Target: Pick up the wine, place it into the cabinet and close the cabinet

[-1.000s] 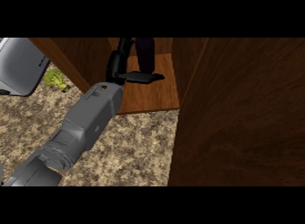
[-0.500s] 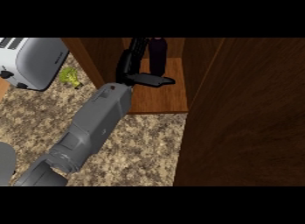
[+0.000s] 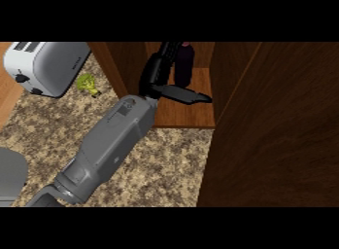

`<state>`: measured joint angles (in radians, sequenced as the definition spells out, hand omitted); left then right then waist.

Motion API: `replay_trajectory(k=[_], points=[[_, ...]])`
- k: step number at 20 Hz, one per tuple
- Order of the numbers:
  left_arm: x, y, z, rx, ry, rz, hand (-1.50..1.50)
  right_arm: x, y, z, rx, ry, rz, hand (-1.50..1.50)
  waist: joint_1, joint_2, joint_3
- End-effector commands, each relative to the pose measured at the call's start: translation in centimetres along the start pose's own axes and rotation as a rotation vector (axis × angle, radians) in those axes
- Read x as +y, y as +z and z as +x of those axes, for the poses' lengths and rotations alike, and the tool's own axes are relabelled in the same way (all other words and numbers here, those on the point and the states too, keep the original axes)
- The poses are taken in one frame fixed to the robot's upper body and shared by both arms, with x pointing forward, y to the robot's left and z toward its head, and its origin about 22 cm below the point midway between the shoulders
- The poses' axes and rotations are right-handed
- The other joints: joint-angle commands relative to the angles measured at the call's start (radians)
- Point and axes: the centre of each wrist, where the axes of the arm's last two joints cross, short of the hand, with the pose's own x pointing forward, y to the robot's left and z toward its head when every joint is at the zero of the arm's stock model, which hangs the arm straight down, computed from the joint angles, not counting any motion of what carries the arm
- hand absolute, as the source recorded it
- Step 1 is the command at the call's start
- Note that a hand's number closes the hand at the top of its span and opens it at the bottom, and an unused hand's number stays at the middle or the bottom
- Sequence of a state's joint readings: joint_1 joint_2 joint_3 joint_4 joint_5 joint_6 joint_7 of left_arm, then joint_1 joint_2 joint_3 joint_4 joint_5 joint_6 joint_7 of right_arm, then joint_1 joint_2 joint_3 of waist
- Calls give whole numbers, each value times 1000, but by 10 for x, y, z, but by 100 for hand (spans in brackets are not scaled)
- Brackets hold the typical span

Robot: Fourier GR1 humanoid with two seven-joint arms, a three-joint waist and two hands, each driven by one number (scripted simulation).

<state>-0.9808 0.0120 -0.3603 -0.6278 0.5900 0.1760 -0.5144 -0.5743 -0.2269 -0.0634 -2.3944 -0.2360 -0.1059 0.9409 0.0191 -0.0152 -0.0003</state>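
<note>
The wine (image 3: 183, 61) stands dark and upright on the cabinet (image 3: 190, 114) shelf, at the upper middle of the frame, so the placing step looks all but done. What is left, as far as can be judged, is to draw the arm out and swing the cabinet door (image 3: 286, 126) shut; that door fills the right side of the frame and stands open.

Only 1 arm shows, a grey forearm running from the lower left up to the cabinet. Which arm it is the view does not settle; it reads as the left hand (image 3: 160, 73). Its fingers stretch straight up along the left side of the bottle, touching or just beside it, and the thumb juts out to the right across the shelf below the bottle. The hand looks spread rather than curled round the bottle, though its top is cut off by the frame edge, so a release is a judgement. The other hand is out of sight.

On the speckled worktop (image 3: 150, 160) at upper left stand a toaster (image 3: 46, 65) and, just beside it, a small green thing (image 3: 88, 86).
</note>
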Motion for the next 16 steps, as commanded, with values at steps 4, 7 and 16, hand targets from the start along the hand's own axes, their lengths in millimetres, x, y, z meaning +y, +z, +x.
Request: replay_trajectory(k=[4,7,16], points=[[-54,38,27,14,56,-11,-150,2,10,-2,-18,26,5,-150,2,-1,1],[-62,70,28,-6,82,14,-150,17,18,5,-28,12,24,-150,0,1,0],[-93,127,53,-26,163,101,-150,7,3,7,-43,11,8,-150,-15,11,0]])
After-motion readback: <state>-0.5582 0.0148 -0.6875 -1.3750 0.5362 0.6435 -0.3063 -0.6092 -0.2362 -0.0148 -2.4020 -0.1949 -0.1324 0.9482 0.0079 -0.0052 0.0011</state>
